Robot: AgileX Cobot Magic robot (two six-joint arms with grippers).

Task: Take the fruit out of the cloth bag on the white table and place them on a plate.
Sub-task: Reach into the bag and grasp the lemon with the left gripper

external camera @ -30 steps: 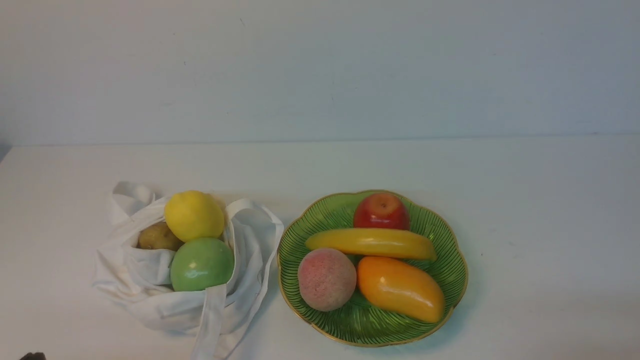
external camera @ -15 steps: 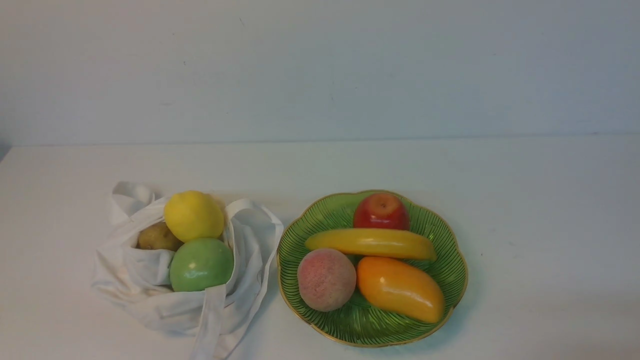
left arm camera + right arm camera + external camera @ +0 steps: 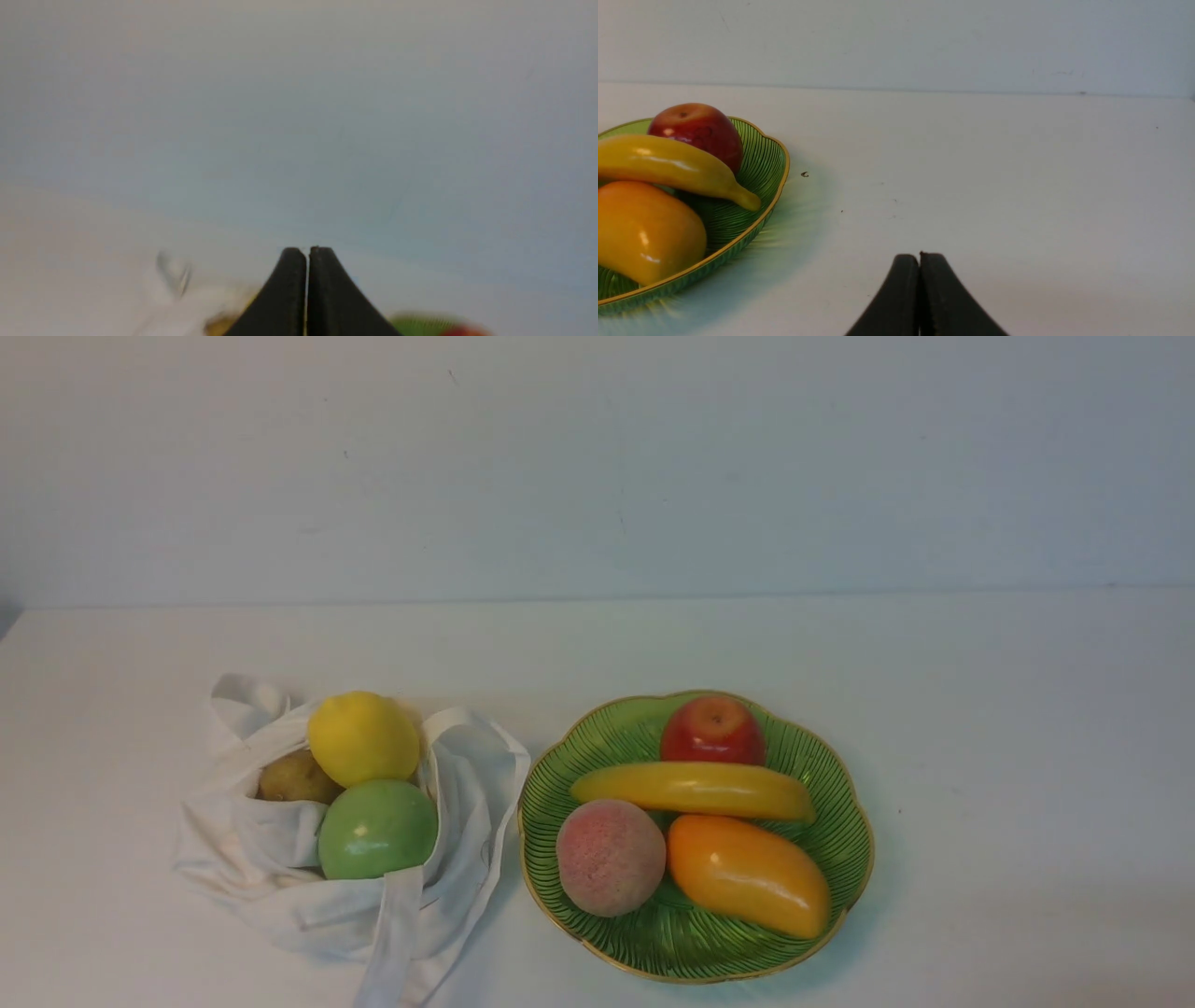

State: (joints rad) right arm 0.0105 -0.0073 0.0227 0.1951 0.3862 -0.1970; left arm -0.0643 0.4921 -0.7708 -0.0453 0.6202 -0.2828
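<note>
1. While neither arm shows in the front view, the cloth bag (image 3: pixel 271 882) sits slumped and open on the left part of the white surface (image 3: pixel 1027 728), one strap (image 3: pixel 390 933) trailing toward the near edge.
2. Three fruits lie in its mouth. The lemon (image 3: pixel 363 737) is on the far side, and the green apple (image 3: pixel 377 829) is nearer and touching it. The brown fruit (image 3: pixel 297 778) is tucked to their left, partly covered by cloth.
3. Just right of the bag stands the plate (image 3: pixel 611 733); whether its rim touches the cloth cannot be told. It holds a red apple (image 3: pixel 712 731) at the far side, a banana (image 3: pixel 695 790) across the middle, and a peach (image 3: pixel 611 857) and an orange fruit (image 3: pixel 747 874) at the near side.
4. On the left pincer (image 3: pixel 307 253), the black fingers (image 3: pixel 287 294) are pressed together with only a hairline slit between them and nothing gripped. Its wrist view is blurred. A pale cloth smear with a yellowish patch shows beside the fingers on one side, and a green and red smear on the other, all out beyond the tips.
5. With its tips meeting and nothing in its grip, the right pincer (image 3: pixel 919 257) is over bare surface. The plate lies off to one side of it, apart from the tips.
</note>
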